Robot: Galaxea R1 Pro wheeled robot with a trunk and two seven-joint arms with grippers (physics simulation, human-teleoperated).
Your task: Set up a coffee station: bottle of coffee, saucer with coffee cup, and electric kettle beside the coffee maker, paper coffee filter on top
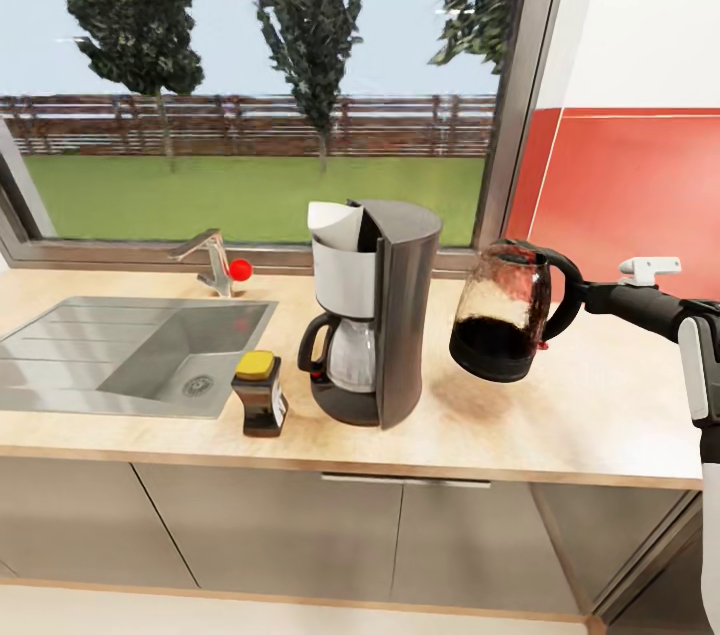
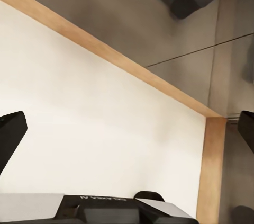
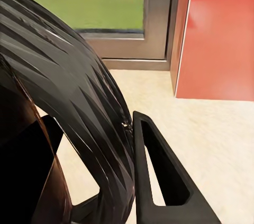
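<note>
Beige wood-look laminate is forming the long kitchen countertop (image 1: 560, 425), its front finished with a darker wooden edge strip above glossy grey cabinet fronts (image 1: 260, 535). Near the middle of the head view the tall black drip coffee maker (image 1: 385, 315) is standing upright, with a pale grey-white filter basket and a glass carafe with a black loop handle. A small thin white paper coffee filter (image 1: 332, 220), cone-shaped with an uneven upper edge, is sitting in the top of that basket. At about eight o'clock from the machine, just beside its base, the small dark squarish bottle of coffee (image 1: 260, 395) with a yellow cap and white side label is resting on the worktop.

At three o'clock from the coffee maker, the rounded clear-glass electric kettle (image 1: 500, 315) with black base and black loop handle is hanging tilted above the counter, casting a soft shadow below. The right gripper (image 1: 590, 295) is reaching in from three o'clock, closed around the kettle's handle; in the right wrist view a black slotted finger (image 3: 159, 181) is pressing against the handle's dark faceted curve (image 3: 79, 102).

At nine o'clock a brushed-steel sink (image 1: 130, 355) is lying recessed, with a metal tap (image 1: 210, 260) carrying a red knob.

The left gripper (image 2: 127, 128) is pointing down toward a pale floor (image 2: 95, 128), its black fingertips spread wide with nothing between them.
</note>
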